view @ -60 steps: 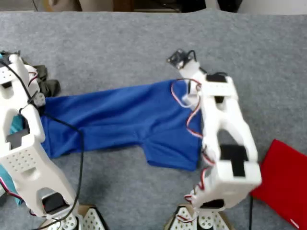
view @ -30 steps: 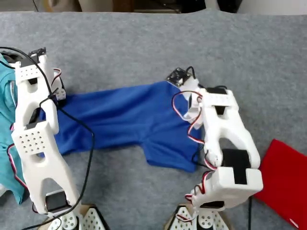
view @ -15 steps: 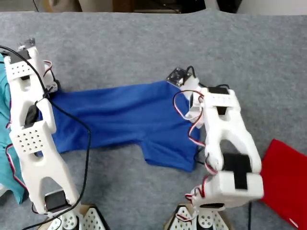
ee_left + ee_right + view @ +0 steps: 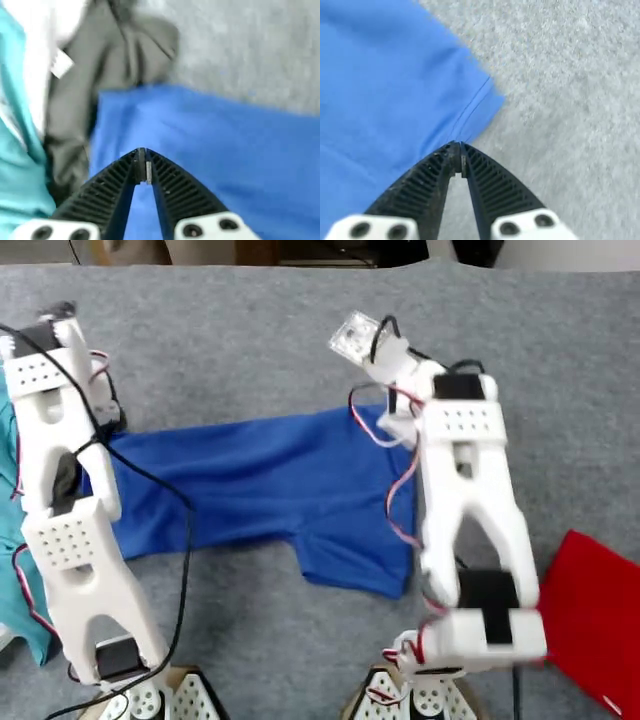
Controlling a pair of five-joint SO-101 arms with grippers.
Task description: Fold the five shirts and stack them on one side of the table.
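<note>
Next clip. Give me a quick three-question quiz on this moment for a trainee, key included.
1. True or false: the blue shirt lies folded in a neat square.
2. Which shirt lies beside the right arm, away from the other arm? A teal, B red, C grey.
3. Fill in: the left gripper and the right gripper are both ___.

Key: 1 false, it lies folded in half lengthwise. 2 B, the red shirt. 3 shut.

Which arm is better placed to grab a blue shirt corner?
Right, likely: right gripper sits at a corner of the blue shirt beside bare table; left gripper is inside the edge, near a dark shirt.
</note>
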